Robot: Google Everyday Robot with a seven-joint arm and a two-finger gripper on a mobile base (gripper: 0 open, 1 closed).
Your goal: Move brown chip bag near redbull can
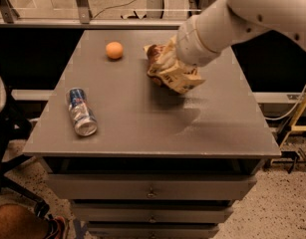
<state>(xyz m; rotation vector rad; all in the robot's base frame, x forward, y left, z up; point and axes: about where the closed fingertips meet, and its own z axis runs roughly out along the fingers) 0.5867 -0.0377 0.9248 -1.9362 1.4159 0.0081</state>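
We logged the gripper (pixel 168 65) over the back middle part of the grey table (pixel 142 128), at the end of the white arm (pixel 227 24) that came in from the upper right. The arm's wrist covered most of it. The jaws were clamped on the brown chip bag (pixel 176 77): the bag was bunched up against the arm's end and appeared to hang just clear of the tabletop, with a soft shadow on the surface below and in front of it.

The bag was crinkled, with dark brown at its far left end and cream with lettering on the near side. It tilted, its near right corner lowest.

The redbull can (pixel 81 111) lay on its side near the table's left edge, its shiny silver end pointing toward the front edge and its blue part toward the back. It was well apart from the bag, with bare tabletop between them.

An orange ball (pixel 114 50) sat toward the back of the table, left of the bag and near it but not touching, and well behind the can.

Under the tabletop we noted a drawer front (pixel 151 188) with a small knob. A yellow frame (pixel 301 118) stood at the right edge, off the table.
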